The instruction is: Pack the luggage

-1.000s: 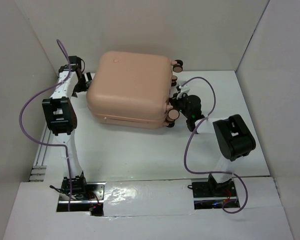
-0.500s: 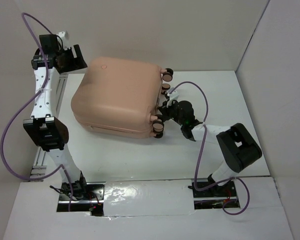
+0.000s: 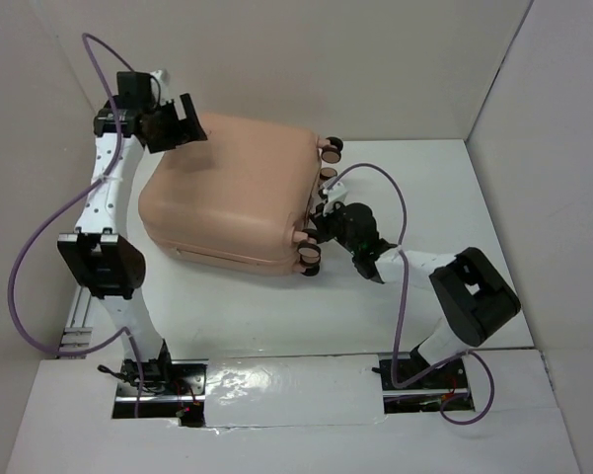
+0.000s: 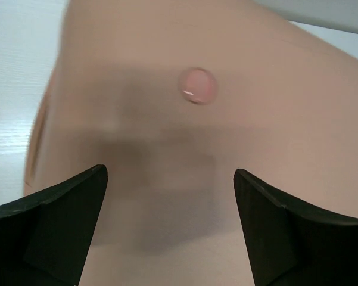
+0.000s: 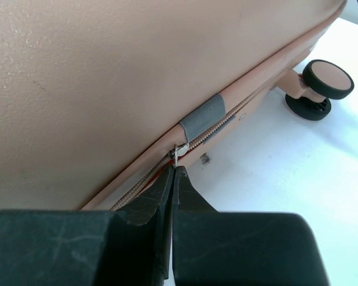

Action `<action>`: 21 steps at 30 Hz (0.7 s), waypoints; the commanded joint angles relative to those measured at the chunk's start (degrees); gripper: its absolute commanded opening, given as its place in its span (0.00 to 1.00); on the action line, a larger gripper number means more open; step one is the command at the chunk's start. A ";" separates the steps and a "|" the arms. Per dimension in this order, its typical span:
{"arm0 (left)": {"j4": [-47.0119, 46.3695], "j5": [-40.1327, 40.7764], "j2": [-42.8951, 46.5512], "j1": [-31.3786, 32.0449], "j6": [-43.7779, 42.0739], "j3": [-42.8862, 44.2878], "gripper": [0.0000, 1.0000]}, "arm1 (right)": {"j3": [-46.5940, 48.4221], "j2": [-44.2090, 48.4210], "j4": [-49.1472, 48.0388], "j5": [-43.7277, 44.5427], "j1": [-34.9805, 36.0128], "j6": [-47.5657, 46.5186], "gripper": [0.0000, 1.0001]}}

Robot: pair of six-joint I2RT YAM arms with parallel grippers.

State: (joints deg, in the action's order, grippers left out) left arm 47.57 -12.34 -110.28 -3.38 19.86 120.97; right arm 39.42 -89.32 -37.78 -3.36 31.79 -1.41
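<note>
The luggage (image 3: 227, 193) is a pale peach-pink hard-shell suitcase lying closed on the white table, its small wheels (image 3: 330, 148) pointing right. My left gripper (image 3: 183, 123) is open and empty, hovering over the shell's far left corner. In the left wrist view the shell (image 4: 226, 149) with a round pink disc (image 4: 198, 86) fills the gap between the fingers (image 4: 59, 220). My right gripper (image 3: 321, 225) is at the wheel side. In the right wrist view it (image 5: 174, 170) is shut on the metal zipper pull (image 5: 176, 154) at the seam, beside a grey tab (image 5: 204, 116).
White walls enclose the table on the left, back and right. A wheel (image 5: 324, 83) stands on the table just right of the seam. Purple cables (image 3: 20, 267) loop from both arms. The bare white table (image 3: 276, 306) lies in front of the suitcase.
The suitcase has slid left and turned slightly. My left gripper has swung from the far left corner to over the shell. My right gripper has followed the wheel side leftward.
</note>
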 commanded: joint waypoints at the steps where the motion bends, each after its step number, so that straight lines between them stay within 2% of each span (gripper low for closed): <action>1: 3.47 8.27 10.07 8.97 4.48 2.97 1.00 | 2.50 6.25 -5.64 -2.02 7.48 -0.08 0.00; 2: 4.19 12.82 13.91 10.83 7.19 -0.17 1.00 | 1.98 6.26 -4.86 -1.31 8.45 -0.08 0.00; 4: 4.81 16.45 18.85 14.87 10.45 -5.19 1.00 | 1.46 6.79 -4.85 0.27 10.56 -0.08 0.00; 5: 3.59 17.77 21.74 19.33 11.51 -8.26 1.00 | 1.45 7.31 -4.33 1.67 12.40 -0.08 0.00; 6: 3.58 21.18 27.34 21.63 15.00 -14.64 1.00 | 0.93 7.32 -4.32 1.68 13.20 1.39 0.00; 8: 3.58 24.28 32.99 28.21 19.15 -21.44 1.00 | -0.03 7.32 -5.81 1.69 14.78 3.95 0.00; 9: 2.88 27.77 35.72 30.42 22.91 -28.17 1.00 | -0.74 7.84 -7.73 0.73 16.53 5.35 0.00; 10: 2.88 28.59 40.36 32.45 24.77 -31.20 1.00 | -2.31 7.84 -8.79 0.72 17.68 5.36 0.00; 12: 4.71 27.21 43.73 36.77 29.94 -38.22 1.00 | -3.64 8.98 -10.12 2.65 20.32 5.89 0.00; 13: 4.72 26.32 45.05 37.73 31.46 -40.18 0.97 | -4.95 8.99 -10.99 3.17 21.02 5.89 0.00; 14: 5.25 26.31 46.89 41.40 32.78 -41.94 0.97 | -5.57 9.68 -11.00 4.83 21.64 6.94 0.00; 16: 7.51 29.71 47.44 46.42 38.02 -45.20 0.96 | -6.10 10.39 -10.13 6.69 22.26 7.56 0.00; 17: 9.19 31.39 46.39 51.75 40.50 -45.21 0.96 | -6.11 11.00 -9.25 7.65 22.26 7.56 0.00; 20: 18.38 37.72 43.05 59.60 50.61 -43.37 0.96 | -6.81 12.41 -8.63 10.21 21.74 8.17 0.00; 21: 21.57 39.30 40.87 64.33 53.68 -40.92 0.96 | -6.81 12.94 -8.63 9.69 21.21 8.18 0.00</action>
State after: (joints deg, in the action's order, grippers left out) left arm 59.83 18.94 -67.05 54.04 60.60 76.38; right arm 32.10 -81.41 -37.69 5.21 53.41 4.91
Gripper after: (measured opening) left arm 0.961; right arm 0.008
